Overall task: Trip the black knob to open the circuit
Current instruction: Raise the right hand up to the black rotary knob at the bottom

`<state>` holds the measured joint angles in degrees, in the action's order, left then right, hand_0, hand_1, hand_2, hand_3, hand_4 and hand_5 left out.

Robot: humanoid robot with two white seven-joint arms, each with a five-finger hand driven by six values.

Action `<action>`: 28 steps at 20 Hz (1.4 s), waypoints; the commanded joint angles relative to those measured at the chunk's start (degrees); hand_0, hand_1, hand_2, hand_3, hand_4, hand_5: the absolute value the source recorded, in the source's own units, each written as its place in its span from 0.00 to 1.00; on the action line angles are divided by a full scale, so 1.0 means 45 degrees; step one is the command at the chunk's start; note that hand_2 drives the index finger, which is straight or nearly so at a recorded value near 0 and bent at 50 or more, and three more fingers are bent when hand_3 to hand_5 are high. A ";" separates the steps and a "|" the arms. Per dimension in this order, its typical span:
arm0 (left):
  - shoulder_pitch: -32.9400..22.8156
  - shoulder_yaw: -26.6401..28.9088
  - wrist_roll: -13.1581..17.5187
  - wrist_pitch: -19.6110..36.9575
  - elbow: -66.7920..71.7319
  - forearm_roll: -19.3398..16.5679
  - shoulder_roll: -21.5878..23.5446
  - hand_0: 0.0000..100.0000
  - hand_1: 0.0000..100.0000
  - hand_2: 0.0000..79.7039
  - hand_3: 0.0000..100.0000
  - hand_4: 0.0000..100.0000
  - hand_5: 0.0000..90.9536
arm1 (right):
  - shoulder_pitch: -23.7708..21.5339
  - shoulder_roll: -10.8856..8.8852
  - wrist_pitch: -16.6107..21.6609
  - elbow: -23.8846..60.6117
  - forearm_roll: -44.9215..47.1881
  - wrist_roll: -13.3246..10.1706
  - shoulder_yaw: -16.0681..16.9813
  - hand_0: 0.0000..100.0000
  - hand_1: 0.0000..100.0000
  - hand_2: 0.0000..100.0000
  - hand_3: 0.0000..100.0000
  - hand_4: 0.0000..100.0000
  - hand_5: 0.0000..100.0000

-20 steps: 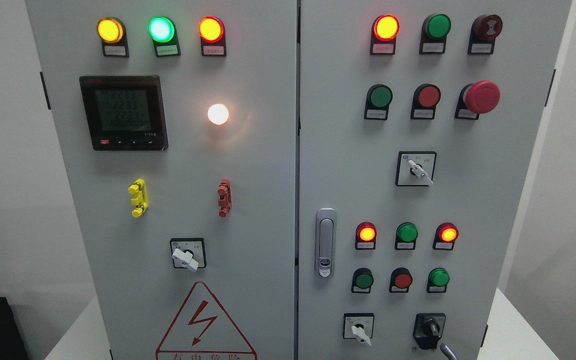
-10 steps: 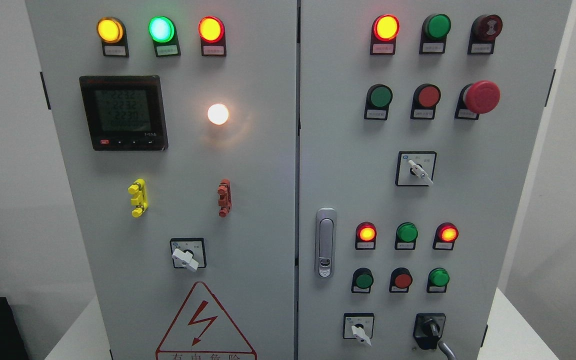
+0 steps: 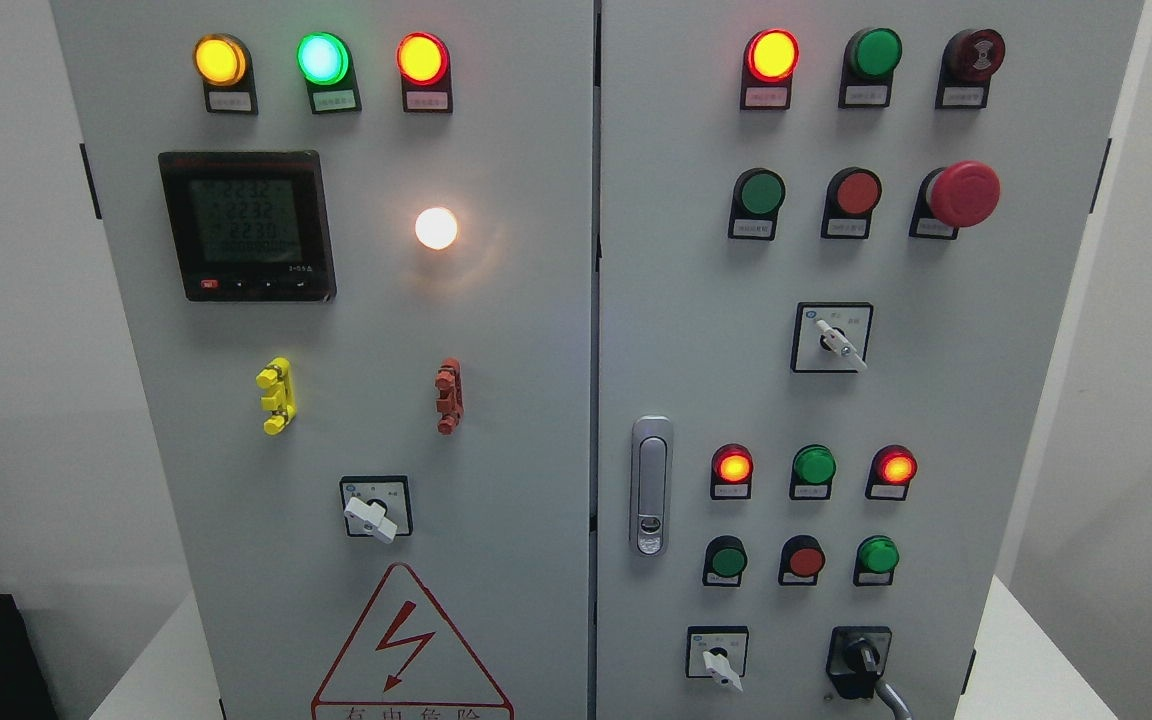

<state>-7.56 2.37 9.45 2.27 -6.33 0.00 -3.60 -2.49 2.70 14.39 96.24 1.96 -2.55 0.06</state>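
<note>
The black knob [image 3: 859,661] sits on a black square base at the bottom right of the right cabinet door [image 3: 696,330], close to the picture's lower edge. Its handle points roughly up and down, leaning a little to the lower right. A thin grey tip of my right hand [image 3: 894,700] comes up from the bottom edge and reaches the knob's lower right side, apparently touching it. The rest of that hand is out of the picture. My left hand does not show.
A white selector switch [image 3: 718,660] sits left of the knob, with round lamps and buttons [image 3: 805,560] above. A silver door latch [image 3: 650,485] is near the door seam. The left door carries a meter [image 3: 246,225], a white switch [image 3: 374,512] and a warning triangle [image 3: 406,640].
The grey tip of my right hand has crept up and left from the bottom edge to the knob's lower right side. The knob's handle looks slightly more tilted. The lamps are unchanged.
</note>
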 commanded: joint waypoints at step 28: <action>0.0000 0.0000 -0.0011 -0.0016 0.0000 -0.0293 0.0000 0.12 0.39 0.00 0.00 0.00 0.00 | 0.0085 -0.0014 -0.0052 -0.0099 0.0034 0.0000 -0.0307 0.00 0.00 0.00 1.00 1.00 1.00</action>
<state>-7.56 2.37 9.45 2.24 -6.33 0.00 -3.60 -1.30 2.58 14.15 95.91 2.10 -2.53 0.00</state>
